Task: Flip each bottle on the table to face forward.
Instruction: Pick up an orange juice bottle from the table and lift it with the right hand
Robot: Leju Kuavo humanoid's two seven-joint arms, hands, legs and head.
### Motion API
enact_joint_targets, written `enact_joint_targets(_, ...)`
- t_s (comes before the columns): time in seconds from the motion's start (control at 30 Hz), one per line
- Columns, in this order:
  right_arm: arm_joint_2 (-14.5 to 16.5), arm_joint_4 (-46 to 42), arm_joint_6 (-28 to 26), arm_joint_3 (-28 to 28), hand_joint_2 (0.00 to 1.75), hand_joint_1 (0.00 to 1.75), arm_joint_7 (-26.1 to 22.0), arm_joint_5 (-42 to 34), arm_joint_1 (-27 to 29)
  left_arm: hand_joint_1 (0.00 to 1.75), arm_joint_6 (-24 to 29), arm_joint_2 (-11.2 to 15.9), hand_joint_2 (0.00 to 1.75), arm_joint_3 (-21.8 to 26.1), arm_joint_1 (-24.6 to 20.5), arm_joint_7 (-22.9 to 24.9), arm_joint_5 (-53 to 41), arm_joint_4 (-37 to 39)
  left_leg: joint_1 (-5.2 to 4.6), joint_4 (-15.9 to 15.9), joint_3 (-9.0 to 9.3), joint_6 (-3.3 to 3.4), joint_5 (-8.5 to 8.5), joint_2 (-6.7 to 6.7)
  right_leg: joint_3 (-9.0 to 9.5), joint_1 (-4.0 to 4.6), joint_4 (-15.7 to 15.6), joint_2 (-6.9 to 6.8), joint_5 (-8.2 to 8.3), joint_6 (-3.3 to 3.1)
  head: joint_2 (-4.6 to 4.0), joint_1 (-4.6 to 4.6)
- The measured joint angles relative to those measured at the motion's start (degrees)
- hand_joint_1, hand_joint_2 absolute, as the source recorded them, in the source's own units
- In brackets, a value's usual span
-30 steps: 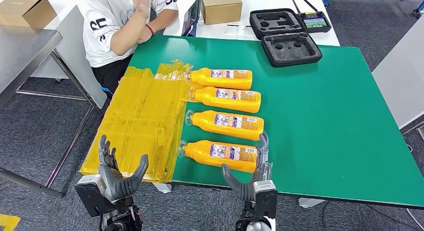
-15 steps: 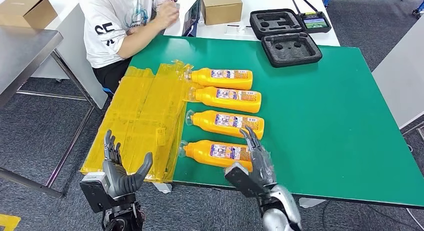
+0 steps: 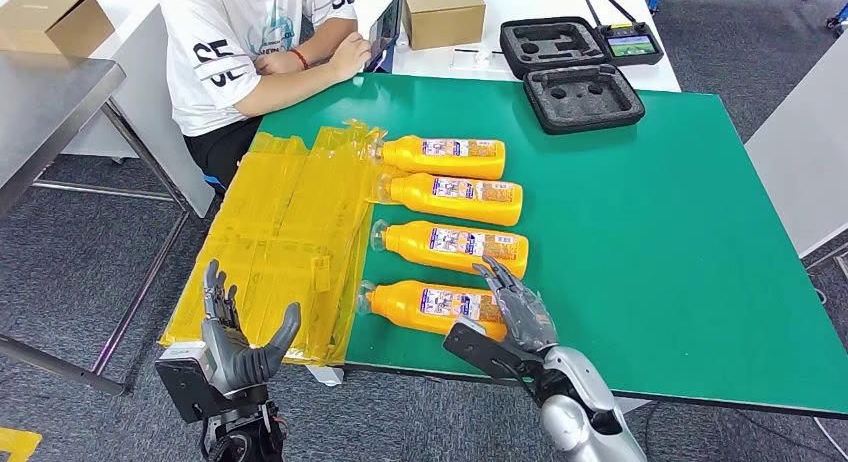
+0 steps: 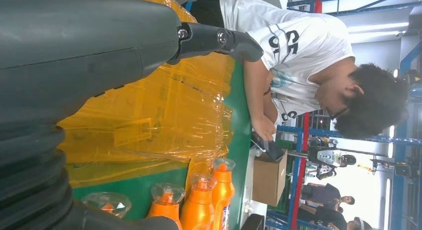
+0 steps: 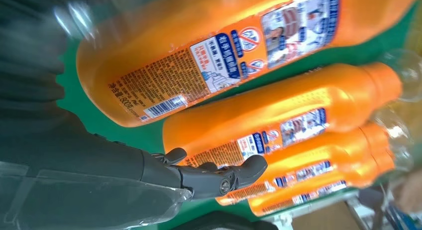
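Four orange plastic bottles [image 3: 455, 227] lie on their sides in a column on the green surface [image 3: 650, 242], caps toward nine o'clock beside yellow plastic sheeting [image 3: 285, 237]. The right hand [image 3: 515, 317] rests over the nearest bottle's [image 3: 435, 304] base, fingers spread, grasping nothing. The left hand [image 3: 235, 347] hovers off the edge, released.

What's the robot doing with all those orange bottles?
Four orange bottles lie on their sides in a row on the green table, beside some yellow plastic bags. The right robot hand is reaching over the base end of the nearest bottle, fingers spread, and does not look to have hold of it yet. The left robot hand waits open, off the table's edge. A person sits at the far corner with a phone.
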Motion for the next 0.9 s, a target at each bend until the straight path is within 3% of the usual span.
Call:
enact_joint_targets(0.33,-0.29,0.35,0.33,0.25,1.75,0.00,0.24,-0.11,-0.44,0.00,0.04,0.06,1.75,-0.01,-0.05,0.00,0.09,0.00,0.00,0.00,0.00,0.00,0.00,0.00,0.00,0.00,0.00,0.00,0.00,0.00,0.00,-0.02)
enact_joint_targets(0.7,-4.38,10.80,6.17,7.94,1.75,0.00,0.39,-5.62,-9.81,0.00,1.34,1.26,1.75,-0.88,-1.12,-0.02,3.13,0.60,-0.01,0.01,0.00,0.02,0.02,-0.01,0.01,-0.01,0.00,-0.05,0.00,0.00,0.00,-0.01)
enact_joint_targets(0.9,-5.55,12.45,6.88,9.52,1.75,0.00,0.30,-6.41,-10.92,0.00,1.55,1.72,1.75,-1.29,-1.32,-0.06,3.48,1.09,-0.02,0.01,0.00,0.02,0.01,-0.01,0.01,-0.01,0.00,-0.04,0.00,0.01,0.00,-0.02)
